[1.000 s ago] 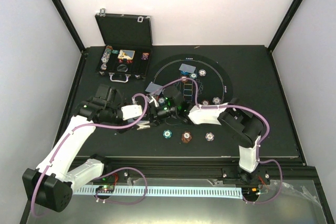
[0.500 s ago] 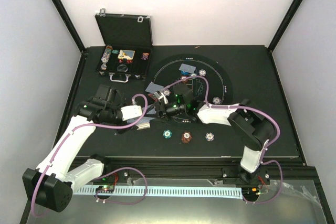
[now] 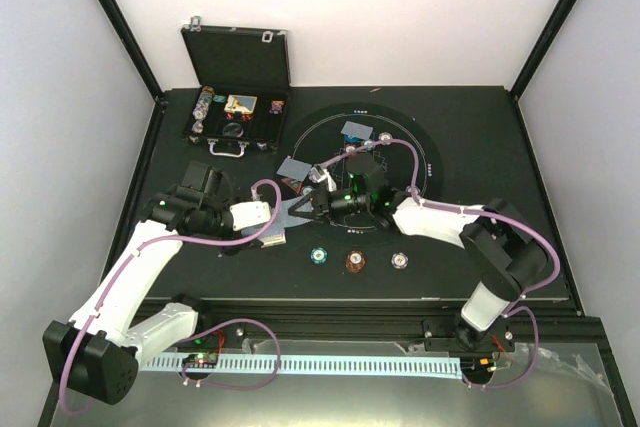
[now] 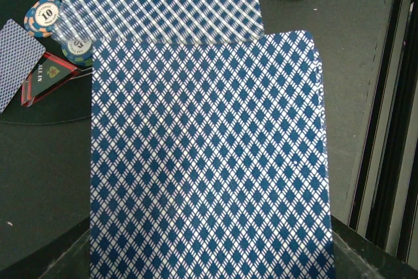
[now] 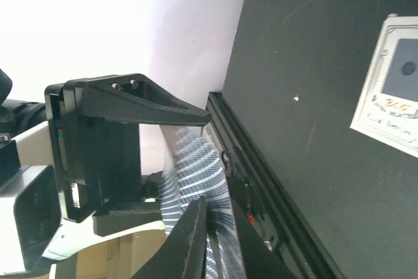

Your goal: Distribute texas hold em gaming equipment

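Just outside the round mat, at its 8 o'clock edge, the left gripper is clamped on the blue-backed cards. Facing it, the right gripper pinches a single card that lies offset from the pack. Three stacks of chips sit just beyond the mat's 6 o'clock rim.
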{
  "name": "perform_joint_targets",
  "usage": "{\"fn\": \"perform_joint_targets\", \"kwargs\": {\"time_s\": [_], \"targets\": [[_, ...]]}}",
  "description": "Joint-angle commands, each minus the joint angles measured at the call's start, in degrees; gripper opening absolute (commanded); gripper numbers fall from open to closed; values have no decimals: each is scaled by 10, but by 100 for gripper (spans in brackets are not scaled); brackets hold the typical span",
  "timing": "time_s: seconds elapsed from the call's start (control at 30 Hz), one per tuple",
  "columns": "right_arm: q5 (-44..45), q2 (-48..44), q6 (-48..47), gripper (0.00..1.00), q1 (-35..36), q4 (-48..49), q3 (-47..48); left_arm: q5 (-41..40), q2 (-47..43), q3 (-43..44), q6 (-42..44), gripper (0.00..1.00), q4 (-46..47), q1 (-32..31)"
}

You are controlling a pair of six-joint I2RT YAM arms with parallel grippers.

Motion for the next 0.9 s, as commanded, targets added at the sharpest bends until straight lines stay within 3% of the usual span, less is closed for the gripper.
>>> {"fn": "perform_joint_targets", "kwargs": {"time_s": [0.0, 0.27, 0.53, 0.87], "targets": [[19, -21, -24, 7, -12, -46, -13, 24, -12, 10, 0, 2, 7, 2], [15, -53, -60, 1, -58, -95, -37, 23, -10, 10, -1, 2, 8, 2], [17, -48, -166, 1, -194, -192, -78, 21, -10, 11, 1, 2, 6, 2], [101, 3, -280, 1, -311, -311, -59, 19, -10, 11, 3, 2, 7, 2]]}}
